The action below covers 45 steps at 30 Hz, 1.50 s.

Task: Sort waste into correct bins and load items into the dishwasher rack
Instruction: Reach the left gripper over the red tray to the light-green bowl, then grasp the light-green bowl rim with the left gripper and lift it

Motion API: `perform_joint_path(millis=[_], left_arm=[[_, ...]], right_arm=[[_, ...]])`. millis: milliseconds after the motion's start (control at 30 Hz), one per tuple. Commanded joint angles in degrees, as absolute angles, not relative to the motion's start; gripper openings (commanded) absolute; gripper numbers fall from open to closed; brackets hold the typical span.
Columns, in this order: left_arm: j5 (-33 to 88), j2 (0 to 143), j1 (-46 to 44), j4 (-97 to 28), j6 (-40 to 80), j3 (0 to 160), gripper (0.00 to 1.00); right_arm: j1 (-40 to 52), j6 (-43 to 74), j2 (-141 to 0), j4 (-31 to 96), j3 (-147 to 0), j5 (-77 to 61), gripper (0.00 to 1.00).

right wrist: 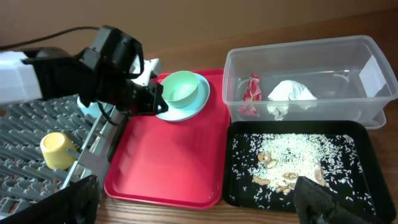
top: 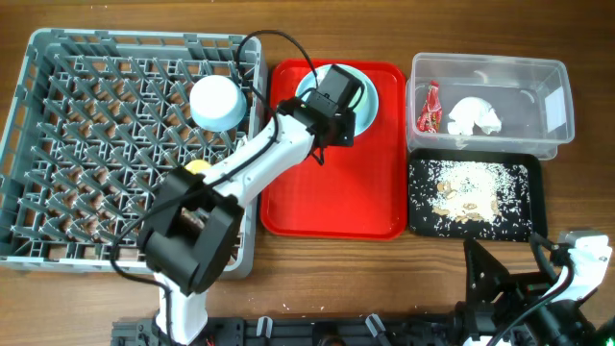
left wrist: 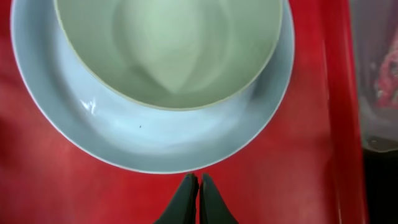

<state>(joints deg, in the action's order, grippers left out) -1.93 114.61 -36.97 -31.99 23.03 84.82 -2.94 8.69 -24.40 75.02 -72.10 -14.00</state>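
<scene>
A pale blue plate (top: pixel 368 108) lies at the back of the red tray (top: pixel 332 197), with a pale green bowl (left wrist: pixel 168 50) standing on it. My left gripper (left wrist: pixel 199 182) is shut and empty, its tips just at the plate's near rim (left wrist: pixel 155 152); it also shows in the overhead view (top: pixel 325 123). A pale blue bowl (top: pixel 217 101) sits upside down in the grey rack (top: pixel 58 144), and a yellow cup (right wrist: pixel 57 149) is in the rack too. The clear tub (top: pixel 553 91) holds the red wrapper (top: pixel 430 108) and the white napkin (top: pixel 476 115). The black tray (top: pixel 533 197) holds rice and crumbs (top: pixel 471 192). My right gripper (right wrist: pixel 196 200) is open and empty. No fork or spoon shows.
The rack fills the table's left side, the red tray the middle, the tub and black tray the right. The left arm reaches across the rack's right wall. The right arm is held up high at the front right (top: pixel 538 288), near the table's edge.
</scene>
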Motion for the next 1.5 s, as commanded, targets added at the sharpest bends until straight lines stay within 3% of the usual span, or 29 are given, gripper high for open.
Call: perform_joint_path(millis=[0,233,533,667,700,767,833,867,1000,1267,1300,1333,1367,1467], left_arm=[[-4.0,117.9,-36.8,-30.5,22.8,85.1,0.04],[-5.9,123.2,-36.6,-29.0,22.7,85.1,0.04],[-0.1,113.9,-36.8,-57.7,22.8,85.1,0.04],[-0.3,112.2,-36.8,-59.5,22.7,86.0,0.04],[-0.1,110.5,-37.0,-59.3,22.7,87.9,0.21],[-0.1,108.5,-37.8,-55.4,22.6,89.1,0.28],[-0.1,107.7,-38.6,-48.3,20.8,89.1,0.44],[-0.1,108.0,-38.9,-44.1,19.8,89.1,0.45],[-0.1,111.5,-39.7,-35.0,19.7,89.0,0.36],[-1.0,122.0,-39.9,-32.7,19.7,89.0,0.35],[-1.2,122.9,-39.9,-32.7,19.7,89.0,0.31],[-2.4,123.3,-39.8,-32.7,19.7,89.0,0.08],[-3.8,123.3,-39.7,-32.7,19.7,89.1,0.04],[-5.5,120.5,-39.0,-32.9,19.7,89.7,0.04]], right_arm=[[-3.0,7.6,-23.9,74.9,-72.0,-14.5,1.00],[-3.0,7.6,-23.9,74.9,-72.0,-14.5,1.00],[-3.0,7.6,-23.9,74.9,-72.0,-14.5,1.00],[-3.0,7.6,-23.9,74.9,-72.0,-14.5,1.00],[-3.0,7.6,-23.9,74.9,-72.0,-14.5,1.00],[-3.0,7.6,-23.9,74.9,-72.0,-14.5,1.00],[-3.0,7.7,-23.9,74.9,-72.0,-14.5,1.00],[-3.0,7.7,-23.9,74.9,-72.0,-14.5,1.00],[-3.0,7.7,-23.9,74.9,-72.0,-14.5,1.00],[-3.0,7.6,-23.9,74.9,-72.0,-14.5,1.00],[-3.0,7.7,-23.9,74.9,-72.0,-14.5,1.00],[-3.0,7.6,-23.9,74.9,-72.0,-14.5,1.00],[-3.0,7.6,-23.9,74.9,-72.0,-14.5,1.00],[-3.0,7.6,-23.9,74.9,-72.0,-14.5,1.00]])
